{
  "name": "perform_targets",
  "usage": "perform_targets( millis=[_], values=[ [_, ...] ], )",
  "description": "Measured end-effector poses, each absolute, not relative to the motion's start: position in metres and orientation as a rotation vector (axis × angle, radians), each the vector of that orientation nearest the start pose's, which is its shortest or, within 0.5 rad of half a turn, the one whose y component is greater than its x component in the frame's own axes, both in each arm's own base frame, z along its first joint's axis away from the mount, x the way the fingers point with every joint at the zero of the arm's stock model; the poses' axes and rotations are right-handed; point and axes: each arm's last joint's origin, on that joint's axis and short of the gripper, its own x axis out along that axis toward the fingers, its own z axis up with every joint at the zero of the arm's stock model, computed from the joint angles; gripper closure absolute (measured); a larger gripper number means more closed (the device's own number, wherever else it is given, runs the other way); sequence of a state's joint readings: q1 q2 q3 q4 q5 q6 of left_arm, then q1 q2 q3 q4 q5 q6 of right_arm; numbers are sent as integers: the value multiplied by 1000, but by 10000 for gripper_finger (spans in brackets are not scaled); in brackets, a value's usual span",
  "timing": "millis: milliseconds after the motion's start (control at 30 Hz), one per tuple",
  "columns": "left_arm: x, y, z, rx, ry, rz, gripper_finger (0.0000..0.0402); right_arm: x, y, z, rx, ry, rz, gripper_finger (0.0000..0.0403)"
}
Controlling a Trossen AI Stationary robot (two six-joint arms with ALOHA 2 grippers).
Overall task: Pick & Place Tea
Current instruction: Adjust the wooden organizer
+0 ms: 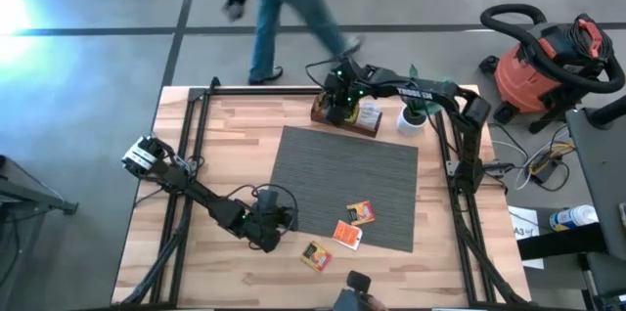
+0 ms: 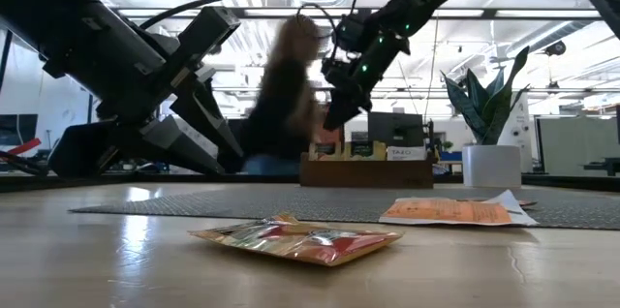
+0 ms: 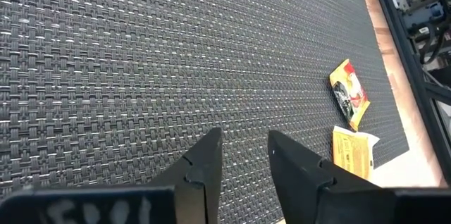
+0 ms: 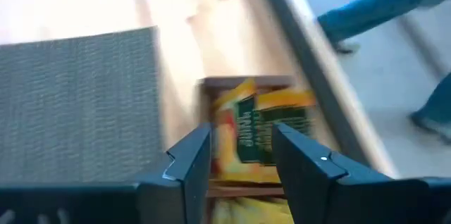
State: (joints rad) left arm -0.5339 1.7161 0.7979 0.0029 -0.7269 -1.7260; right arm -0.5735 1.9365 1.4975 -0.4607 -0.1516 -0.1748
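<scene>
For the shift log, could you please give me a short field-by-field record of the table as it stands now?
right gripper: open, over the wooden tray at the far edge; sachets visible in the tray
left gripper: open, empty, low over the grey mat, at its near left edge
tea sachets outside tray: three; one on the mat, one on the mat's near edge, one on bare table
potted plant: beside the tray
person: beyond the table's far edge

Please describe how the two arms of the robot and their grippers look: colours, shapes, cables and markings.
Both arms are dark, jointed segments. The left gripper has two flat, black, wedge-shaped fingers; the right gripper has the same. A black cable loops along the right arm, green lights glow at its wrist, and white lettering runs along it in the low view. The left arm has a pale base.
</scene>
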Motion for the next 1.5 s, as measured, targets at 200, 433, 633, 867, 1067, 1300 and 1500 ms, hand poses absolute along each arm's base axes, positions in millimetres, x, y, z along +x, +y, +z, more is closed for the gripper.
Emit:
perform_targets(
  millis=[200, 433, 633, 867, 1067, 1300, 1500],
  values=[
    [276, -141, 135, -1085, 366, 705, 291, 350, -228, 241, 106, 871, -523, 264],
    [276, -141, 135, -1084, 366, 705, 291, 336, -244, 239, 298, 828, -836, 283],
    [276, -141, 135, -1084, 366, 705, 291, 325, -261, 238, 386, 778, -992, 294],
    [276, -141, 136, -1089, 365, 702, 291, 312, -285, 200, 658, 845, -972, 310],
    [276, -141, 136, -1106, 360, 702, 291, 309, -290, 172, 800, 912, -963, 314],
    [277, -141, 136, -1112, 357, 700, 291, 311, -290, 169, 809, 914, -944, 303],
    [276, -141, 136, -1108, 352, 702, 291, 313, -288, 169, 862, 908, -847, 303]
  ],
)
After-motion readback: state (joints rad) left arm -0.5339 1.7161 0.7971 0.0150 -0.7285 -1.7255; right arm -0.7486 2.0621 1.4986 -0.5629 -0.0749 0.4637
